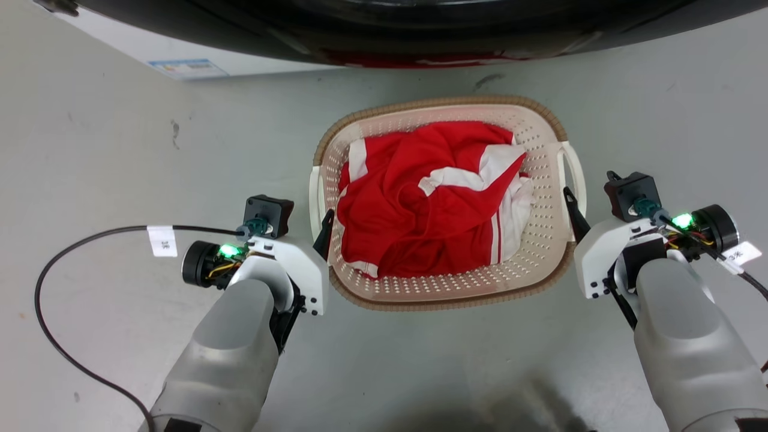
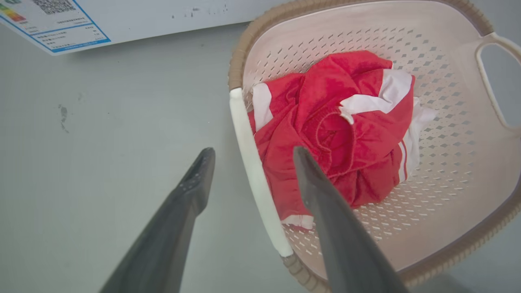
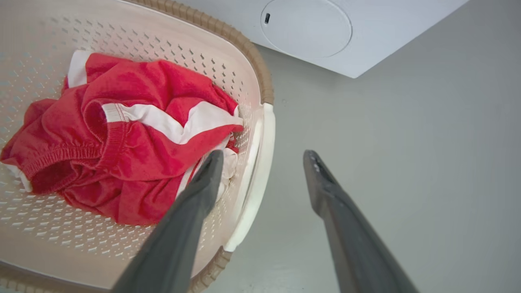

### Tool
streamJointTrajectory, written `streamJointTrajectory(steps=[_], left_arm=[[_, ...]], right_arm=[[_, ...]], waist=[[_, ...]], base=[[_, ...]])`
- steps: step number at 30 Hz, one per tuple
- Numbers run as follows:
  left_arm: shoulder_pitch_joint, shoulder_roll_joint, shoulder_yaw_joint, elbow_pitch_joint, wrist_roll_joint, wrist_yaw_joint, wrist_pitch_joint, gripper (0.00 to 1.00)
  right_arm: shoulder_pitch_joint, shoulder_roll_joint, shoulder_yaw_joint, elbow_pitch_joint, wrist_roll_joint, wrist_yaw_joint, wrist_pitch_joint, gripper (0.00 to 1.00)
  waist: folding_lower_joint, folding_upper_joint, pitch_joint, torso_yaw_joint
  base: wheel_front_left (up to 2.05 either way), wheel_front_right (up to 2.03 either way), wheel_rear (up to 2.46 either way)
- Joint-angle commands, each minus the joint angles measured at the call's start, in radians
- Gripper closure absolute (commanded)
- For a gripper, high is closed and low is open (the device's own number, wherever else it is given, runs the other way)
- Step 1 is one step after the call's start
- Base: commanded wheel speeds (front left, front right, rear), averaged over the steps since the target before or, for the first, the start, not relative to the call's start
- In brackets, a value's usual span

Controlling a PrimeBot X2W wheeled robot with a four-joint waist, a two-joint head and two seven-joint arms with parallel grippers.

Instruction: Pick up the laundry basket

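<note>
Left gripper (image 2: 252,152): jaws spread wide, nothing held. Its fingers straddle the white left handle (image 2: 255,171) of the laundry basket (image 2: 447,171). One finger is over bare floor (image 2: 101,142) outside the basket. The other is over the inside, above the red-and-white garment (image 2: 346,134). I can't tell whether either finger touches the handle.

Right gripper (image 3: 264,154): same picture, jaws wide apart, empty. The right handle (image 3: 260,171) runs between its fingers, inner finger over the basket interior, outer finger over floor. I can't confirm contact there either.

In the head view the basket sits upright on the floor between my two arms. It is near the washing machine (image 3: 386,32), with a strip of floor between them. The brown rim runs round the basket, broken by a white handle on each side. The garment lies crumpled inside and covers most of the bottom. The machine's dark curved edge spans the top of the head view. The left wrist view shows a printed label (image 2: 53,24) on its white panel.
</note>
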Motion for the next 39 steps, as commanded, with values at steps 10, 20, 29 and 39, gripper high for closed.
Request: streamJointTrajectory(steps=[10,20,29,39], left_arm=[[-0.087,0.002,-0.082,0.034,-0.062,-0.002,-0.003,0.0],[-0.138,0.002,-0.148,0.046,-0.11,-0.002,-0.003,0.0],[-0.169,0.002,-0.194,0.055,-0.139,-0.003,-0.003,0.0],[-0.188,0.003,-0.259,0.085,-0.173,-0.007,-0.002,1.0]], right_arm=[[-0.096,-0.004,-0.089,0.109,-0.069,-0.001,-0.002,0.0],[-0.142,0.006,-0.147,0.148,-0.116,-0.001,-0.002,0.0],[-0.164,0.016,-0.174,0.163,-0.148,-0.001,-0.002,0.0],[-0.18,0.022,-0.176,0.186,-0.161,-0.001,-0.002,1.0]], waist=[[-0.0001,0.0,0.099,0.015],[-0.0001,0.0,0.168,0.024],[-0.0001,0.0,0.198,0.024],[-0.0001,0.0,0.198,0.021]], base=[[0.0,0.0,0.0],[0.0,0.0,0.0],[0.0,0.0,0.0],[0.0,0.0,0.0]])
